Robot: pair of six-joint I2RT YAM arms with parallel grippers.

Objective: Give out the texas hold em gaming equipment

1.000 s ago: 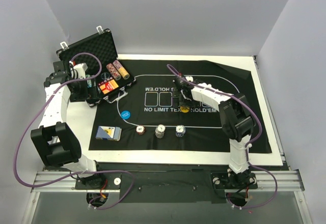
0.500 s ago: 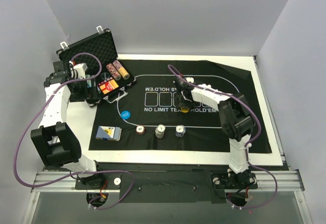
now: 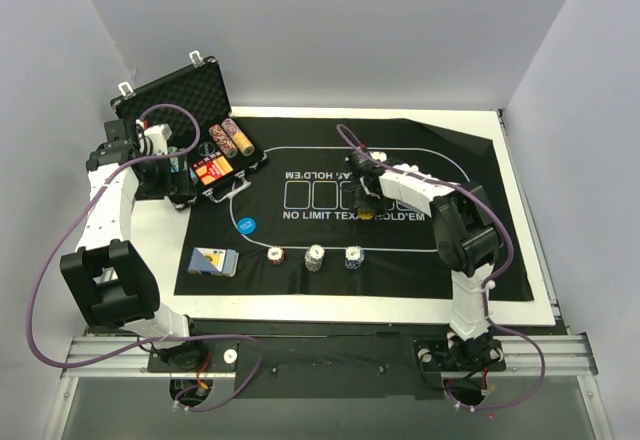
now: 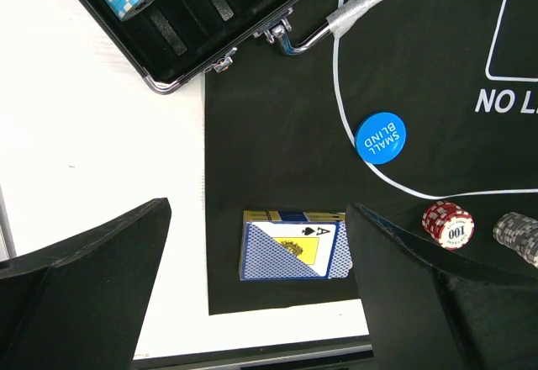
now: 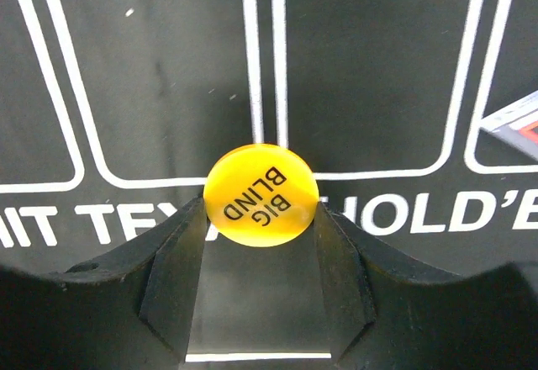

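My right gripper [image 5: 261, 223] is shut on the yellow BIG BLIND button [image 5: 261, 194], one finger [image 5: 179, 256] pressing on each side of it. It sits over the mat's printed lettering near the centre [image 3: 364, 214]. A blue SMALL BLIND button [image 4: 380, 138] lies on the white oval line. The blue-backed card deck [image 4: 292, 250] rests at the mat's near left corner, and my left gripper [image 4: 256, 244] hangs open high above it. Three chip stacks [image 3: 316, 257] stand in a row along the mat's near side.
The black case [image 3: 180, 100] lies open at the far left, with rolls of chips [image 3: 230, 138] and card boxes inside. Its metal handle [image 4: 336, 21] reaches onto the black felt mat [image 3: 450, 250]. White walls close in the table on three sides.
The right gripper's jaws have closed onto the yellow button, and that arm has shifted slightly. The left arm has not moved.
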